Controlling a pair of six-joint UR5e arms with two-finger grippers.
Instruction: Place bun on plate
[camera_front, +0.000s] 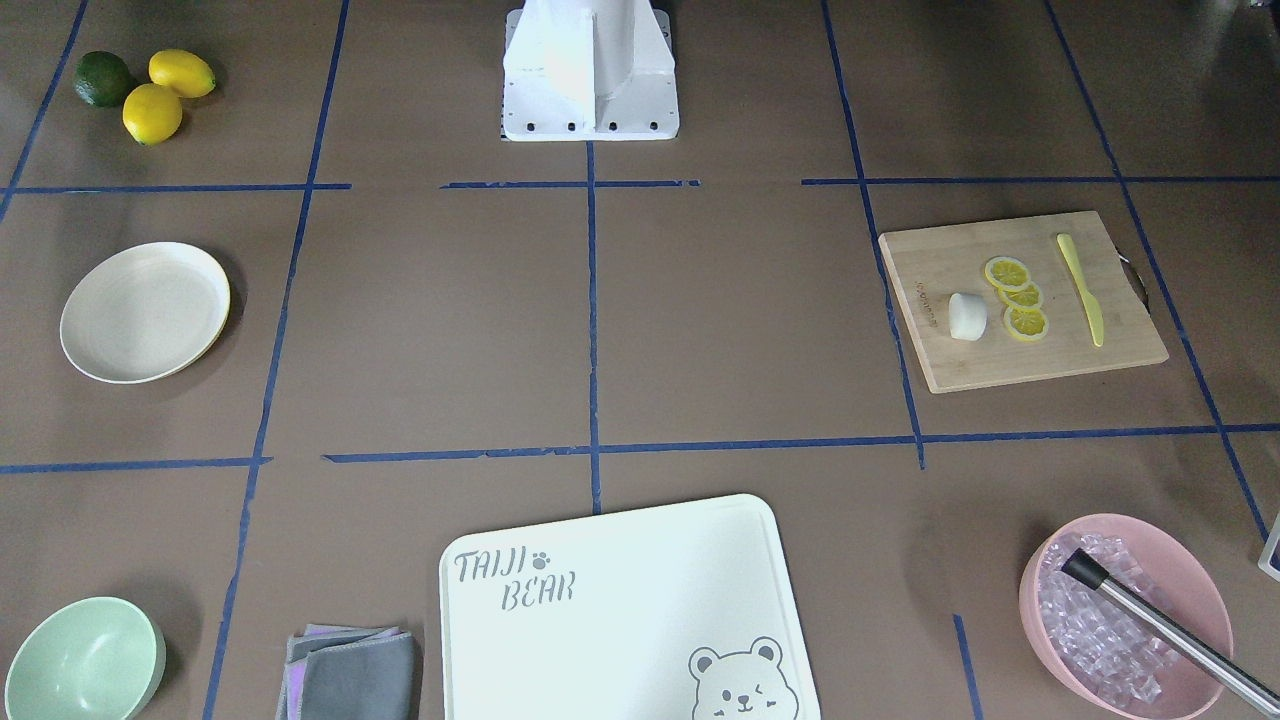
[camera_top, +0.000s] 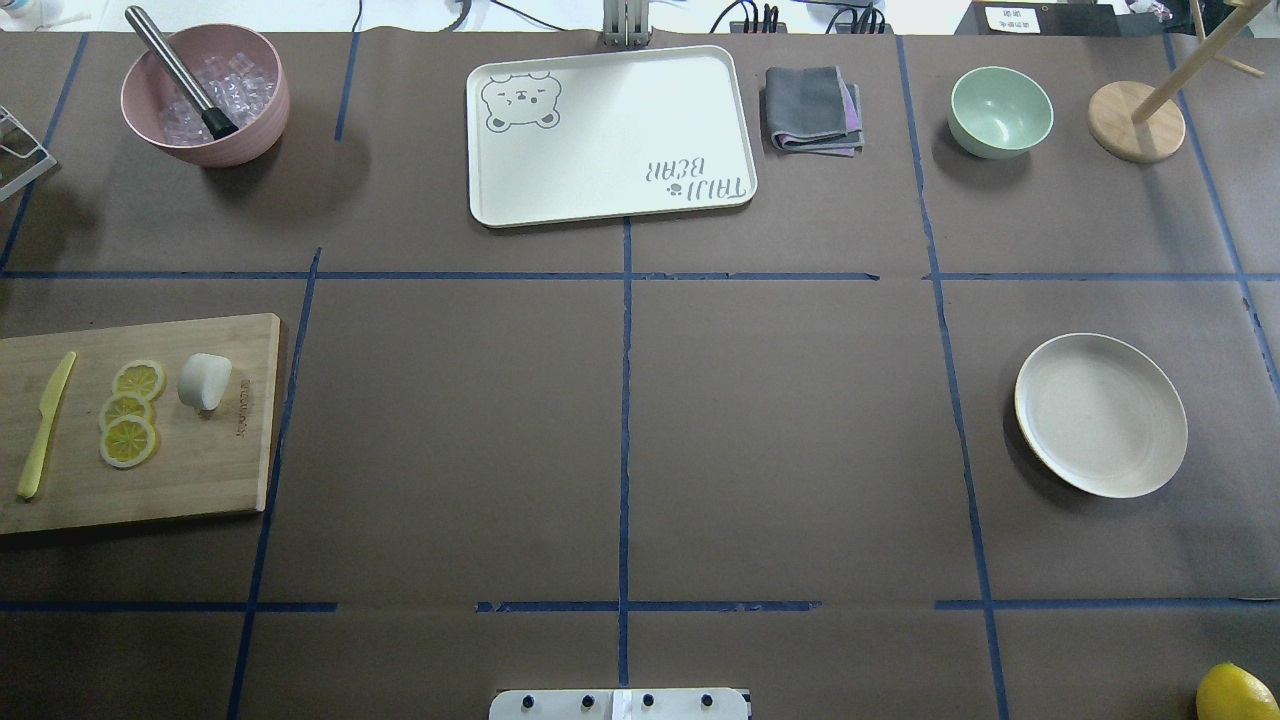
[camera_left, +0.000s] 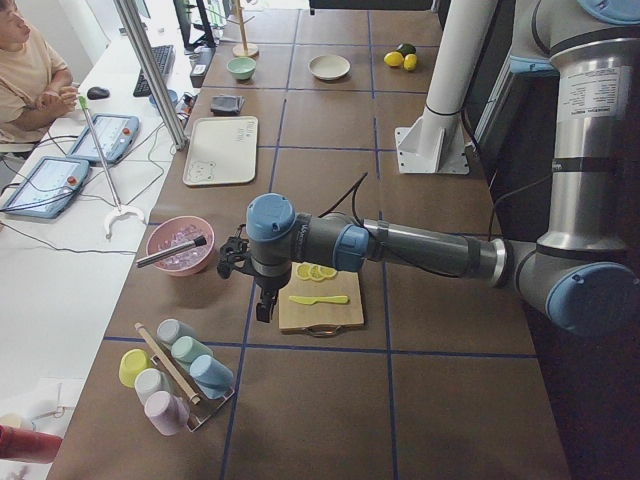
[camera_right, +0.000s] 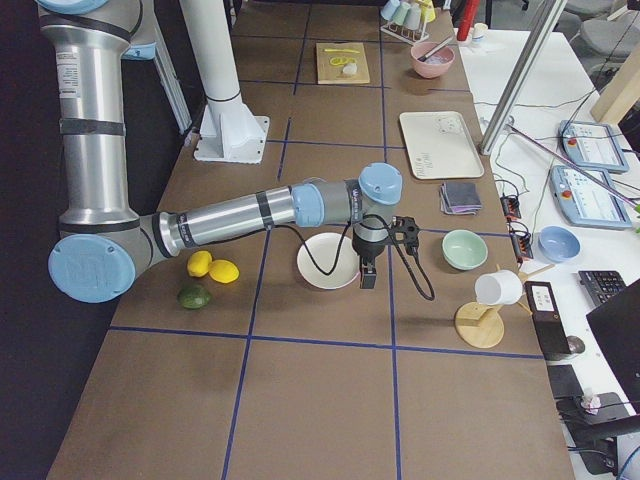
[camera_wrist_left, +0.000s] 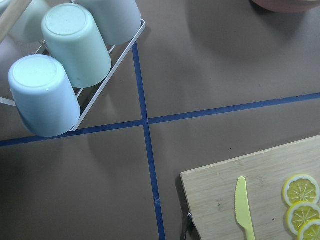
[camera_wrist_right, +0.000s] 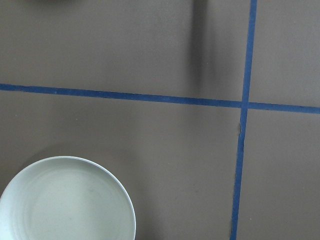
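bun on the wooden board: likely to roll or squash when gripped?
The bun seems a stubby cylinder lying on its side on the cutting board, so a nudge may roll it. Its smooth surface could slip in a pinch. It is small, so probably light; softness can't be judged.

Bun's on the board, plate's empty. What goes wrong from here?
1. The bun lies close beside the lemon slices; a wide approach may knock or catch a slice.
2. It is smooth and rounded, so it may roll or squirt out of a pinch.
3. The plate sits at the table's opposite end; a long carry or hand-over gives chances to drop it.
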